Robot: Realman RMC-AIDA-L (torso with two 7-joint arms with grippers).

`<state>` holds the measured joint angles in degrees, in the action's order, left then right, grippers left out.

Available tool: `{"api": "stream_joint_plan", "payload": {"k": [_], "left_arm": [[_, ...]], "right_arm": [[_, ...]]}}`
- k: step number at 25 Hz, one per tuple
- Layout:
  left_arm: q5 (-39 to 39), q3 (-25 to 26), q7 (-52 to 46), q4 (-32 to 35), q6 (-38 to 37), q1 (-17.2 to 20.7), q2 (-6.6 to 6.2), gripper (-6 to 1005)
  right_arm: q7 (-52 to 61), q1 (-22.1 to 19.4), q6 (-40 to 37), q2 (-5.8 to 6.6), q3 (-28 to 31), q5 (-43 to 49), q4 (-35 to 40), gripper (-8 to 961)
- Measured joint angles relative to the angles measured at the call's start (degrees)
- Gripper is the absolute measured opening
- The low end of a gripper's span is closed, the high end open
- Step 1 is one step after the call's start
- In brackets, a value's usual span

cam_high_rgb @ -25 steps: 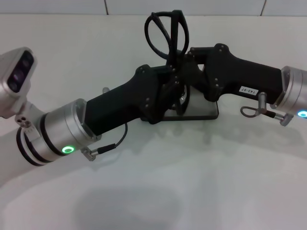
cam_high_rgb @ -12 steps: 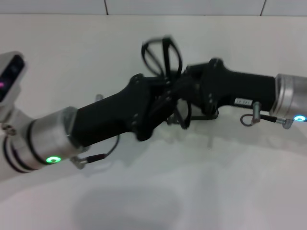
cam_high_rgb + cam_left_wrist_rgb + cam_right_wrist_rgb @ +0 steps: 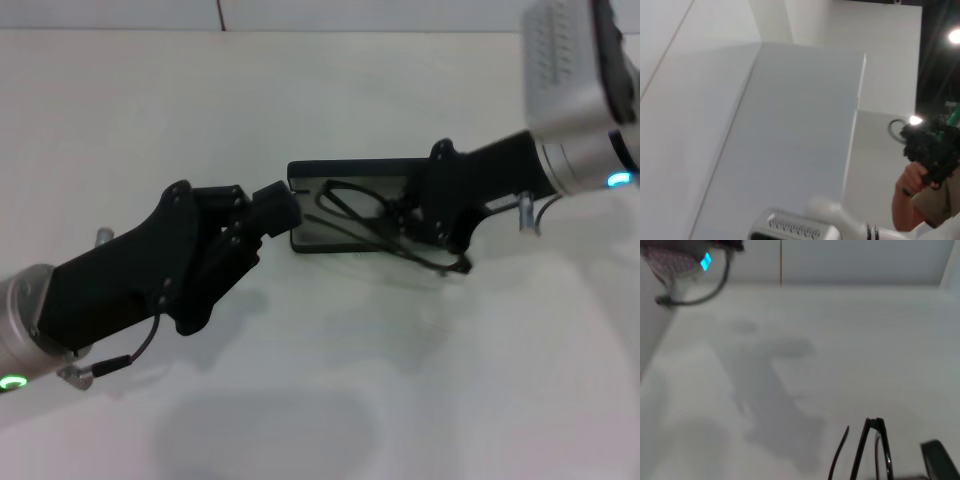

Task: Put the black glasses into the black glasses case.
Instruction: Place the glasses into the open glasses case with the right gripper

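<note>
The black glasses case [image 3: 310, 238] lies open on the white table, grey lining up. The black glasses [image 3: 352, 208] are held tilted above its middle, and their thin temple arms run out over the case's near right corner. My right gripper [image 3: 412, 215] reaches in from the right and is shut on the glasses at the case's right end. My left gripper [image 3: 274, 210] sits at the case's left end, high above the table, clear of the glasses. In the right wrist view the glasses [image 3: 867, 450] show as thin black lines beside one dark finger [image 3: 939, 460].
The white table [image 3: 330, 400] spreads all around the case, with a tiled wall behind it. My right arm's grey wrist housing [image 3: 570, 70] hangs high at the back right. The left wrist view shows walls and a person's hand [image 3: 912, 187].
The glasses, earlier held upright above the case in my right gripper, have come down but are still held above the open case. My left gripper has drawn back left. The right arm has moved down.
</note>
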<state>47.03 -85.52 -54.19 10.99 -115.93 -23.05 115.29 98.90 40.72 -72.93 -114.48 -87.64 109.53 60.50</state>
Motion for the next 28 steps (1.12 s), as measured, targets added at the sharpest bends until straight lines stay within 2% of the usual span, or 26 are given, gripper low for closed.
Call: {"api": "stream_joint_plan", "payload": {"k": [2, 5, 8, 14, 22, 28], "left_arm": [[0.0, 0.1, 0.8, 0.0, 0.0, 0.9, 0.28, 35], [0.0, 0.2, 2.4, 0.0, 0.0, 1.9, 0.71, 35], [0.2, 0.2, 3.1, -0.3, 0.1, 2.0, 1.06, 35], [0.3, 0.2, 4.1, -0.5, 0.4, 1.7, 1.51, 35], [0.4, 0.2, 4.2, -0.7, 0.4, 2.1, 1.68, 35], [0.3, 0.2, 4.2, -0.8, 0.9, 2.0, 1.81, 35]], "right_arm": [[6.3, 3.4, -3.2, -0.85, 1.3, 10.4, 4.1, 95], [10.2, 7.8, -4.7, -1.28, 0.3, 17.3, 4.9, 95], [10.9, 10.7, -3.2, -1.45, -1.9, 20.2, 3.5, 94], [10.4, 16.6, 4.4, -1.72, -7.3, 21.3, -4.4, 94], [10.4, 17.3, 14.1, -1.72, -17.6, 20.9, -7.0, 95], [10.4, 17.7, 15.9, -1.70, -20.5, 21.6, -7.3, 94]]}}
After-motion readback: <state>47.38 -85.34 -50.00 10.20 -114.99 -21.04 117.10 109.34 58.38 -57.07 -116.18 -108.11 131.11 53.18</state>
